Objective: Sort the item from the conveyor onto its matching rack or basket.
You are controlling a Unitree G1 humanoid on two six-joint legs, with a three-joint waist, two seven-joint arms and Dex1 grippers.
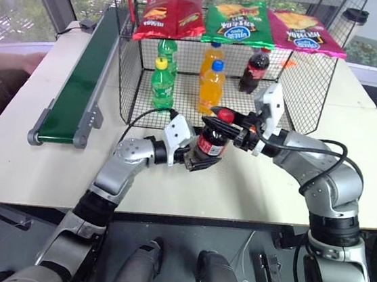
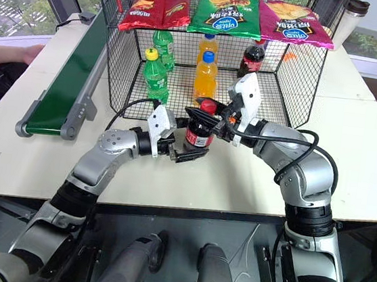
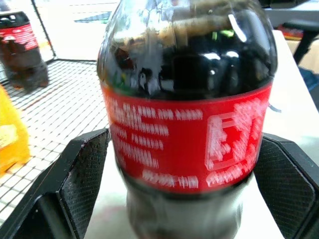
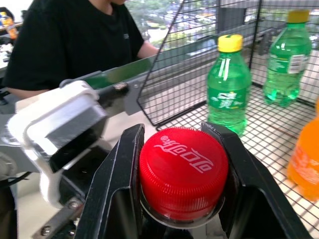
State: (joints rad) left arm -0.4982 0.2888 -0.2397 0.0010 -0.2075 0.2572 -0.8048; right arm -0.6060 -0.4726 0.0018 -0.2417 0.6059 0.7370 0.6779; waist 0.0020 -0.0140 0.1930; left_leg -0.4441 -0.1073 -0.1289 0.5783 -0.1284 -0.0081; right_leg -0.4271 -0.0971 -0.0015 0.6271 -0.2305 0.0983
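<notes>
the cola bottle [image 1: 210, 142] is held upright above the desk [image 1: 29, 164], just before the black wire cage [image 1: 304, 86]. the right gripper [image 4: 182, 174] is clamped on its red cap; the left gripper [image 1: 197, 157] is spread wide around the label, gripping nothing.

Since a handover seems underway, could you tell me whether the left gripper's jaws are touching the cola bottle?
Apart. In the left wrist view, the left gripper stands open, with a visible gap between each black pad and the cola bottle.
</notes>
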